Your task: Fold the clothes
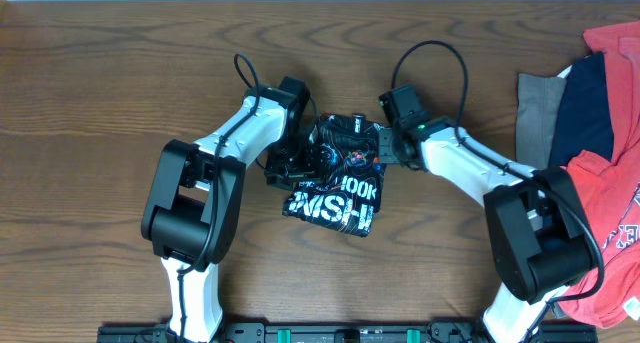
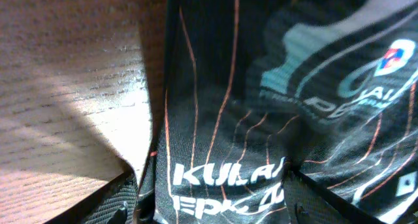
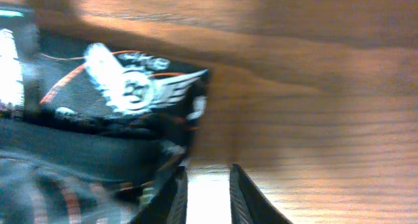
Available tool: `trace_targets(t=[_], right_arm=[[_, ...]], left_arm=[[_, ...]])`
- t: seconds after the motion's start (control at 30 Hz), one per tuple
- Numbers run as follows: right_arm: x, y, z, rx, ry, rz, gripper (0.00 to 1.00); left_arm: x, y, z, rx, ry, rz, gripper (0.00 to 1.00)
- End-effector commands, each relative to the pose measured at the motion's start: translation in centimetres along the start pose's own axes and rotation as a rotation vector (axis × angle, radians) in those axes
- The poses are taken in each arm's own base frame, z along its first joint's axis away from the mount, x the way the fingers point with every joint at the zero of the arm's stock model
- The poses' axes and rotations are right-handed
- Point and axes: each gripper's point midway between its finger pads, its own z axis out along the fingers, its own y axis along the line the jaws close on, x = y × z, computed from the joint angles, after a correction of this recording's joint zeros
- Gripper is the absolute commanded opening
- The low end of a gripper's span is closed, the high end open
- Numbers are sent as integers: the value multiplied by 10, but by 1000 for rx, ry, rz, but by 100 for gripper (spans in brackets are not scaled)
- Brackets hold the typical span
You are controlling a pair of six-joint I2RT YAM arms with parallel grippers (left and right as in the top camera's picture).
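The clothes, a black jersey (image 1: 335, 183) with orange-red lines and white lettering, lie folded into a small bundle at the table's middle. My left gripper (image 1: 300, 165) is at the bundle's left edge. In the left wrist view its jaws (image 2: 210, 185) stand wide, with flat lettered jersey cloth (image 2: 228, 119) between the fingers (image 2: 117, 201). My right gripper (image 1: 387, 148) is at the bundle's upper right corner. In the right wrist view its fingers (image 3: 243, 198) have a narrow gap with only bare wood in it. The jersey (image 3: 98, 113) lies just left of them.
A pile of other garments sits at the right edge: a red T-shirt (image 1: 612, 198), a navy piece (image 1: 585, 108) and a grey piece (image 1: 537, 108). Brown wooden tabletop (image 1: 120, 83) surrounds the bundle. The arms' bases stand at the near edge.
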Motion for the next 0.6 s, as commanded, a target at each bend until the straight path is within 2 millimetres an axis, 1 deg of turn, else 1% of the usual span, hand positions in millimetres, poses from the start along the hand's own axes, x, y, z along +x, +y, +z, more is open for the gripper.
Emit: trace_targets(t=[0.0,0.07,0.13,0.2,0.27,0.33,0.37,0.47,0.57], right_arm=[[7,-10,3,16,36,-69,29],[13,-15,0,27,63,-69,38],[15,-18,-7,38,76,-68,43],[15,-22,-17,47,74,-66,45],[13,-25,-28,45,65,-58,46],[11,-28,-40,43,54,-50,47],[9,-29,-46,41,48,-46,47],[9,-34,-59,41,39,-37,48],[11,-37,-66,45,48,-34,48]], left_arm=[[-14,3,-9,16,-53,-17,75],[-28,1,-23,33,-116,-12,77],[-43,1,-37,50,-184,-4,79],[-58,1,-49,66,-254,6,83],[-70,1,-58,78,-310,16,91],[-79,-1,-62,86,-353,35,100],[-84,-2,-63,88,-371,66,98],[-92,-8,-63,85,-406,137,98],[-98,-13,-59,89,-428,161,98]])
